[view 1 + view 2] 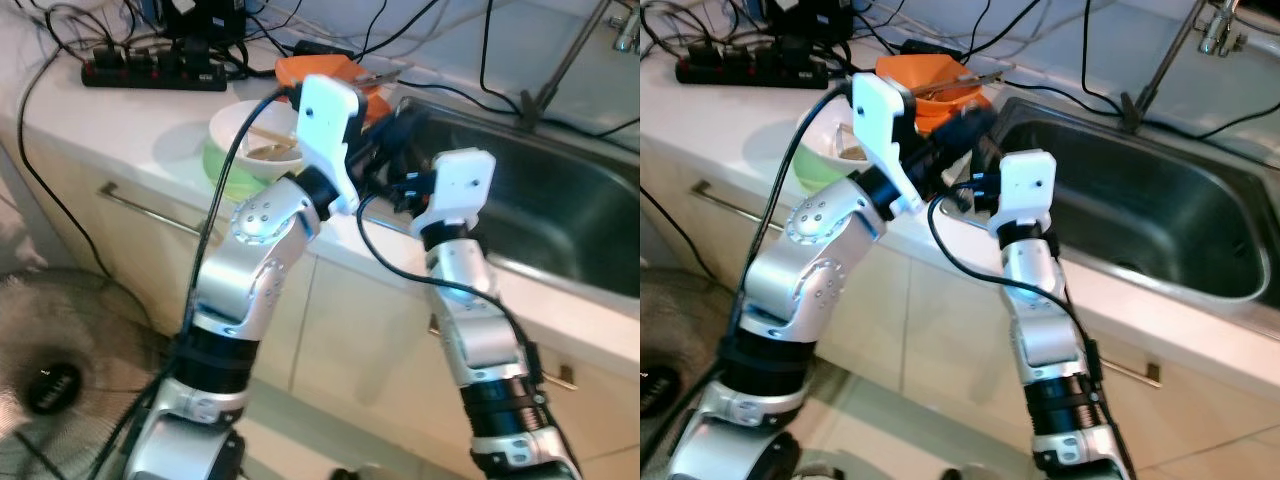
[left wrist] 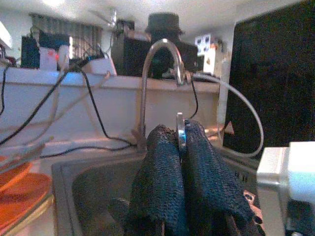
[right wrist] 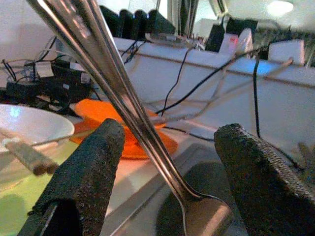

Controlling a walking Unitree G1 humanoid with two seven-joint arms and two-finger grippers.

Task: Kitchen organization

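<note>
Spoon [image 3: 133, 113]: polished steel, long slim handle widening to a flat end; in the right wrist view it runs from the upper left of the frame down to the lower middle. In the left wrist view its thin edge [image 2: 180, 135] stands between the left fingertips, centre frame.
Left gripper [image 2: 180, 147]: 2 black, coarse-grained fingers pressed together on the spoon, above the sink's left end.
Right gripper [image 3: 170, 162]: 2 black, rough-textured fingers spread wide apart, with the spoon passing through the gap; I cannot tell whether it touches either finger.
Arms: silver jointed metal with white boxy wrist housings [image 1: 328, 115], rising from the lower frame to centre.
Sink [image 1: 560, 215]: brushed steel, rounded rectangular basin, right half of the head view.
Faucet [image 2: 160, 73]: curved chrome gooseneck, upper centre of the left wrist view.
Countertop [image 1: 120, 125]: smooth, pale surface, upper left.
Bowls: a white bowl [image 1: 245, 135] stacked on a light green one, holding chopsticks, left of centre; an orange bowl [image 1: 930, 80] behind it, beside the sink's left edge.
Power strip [image 1: 150, 72]: black, with tangled black cables, upper left.
Cabinets [image 1: 370, 340]: cream fronts with a slim bar handle, below the counter.
Fan [image 1: 60, 370]: round wire grille on the floor, lower left.
</note>
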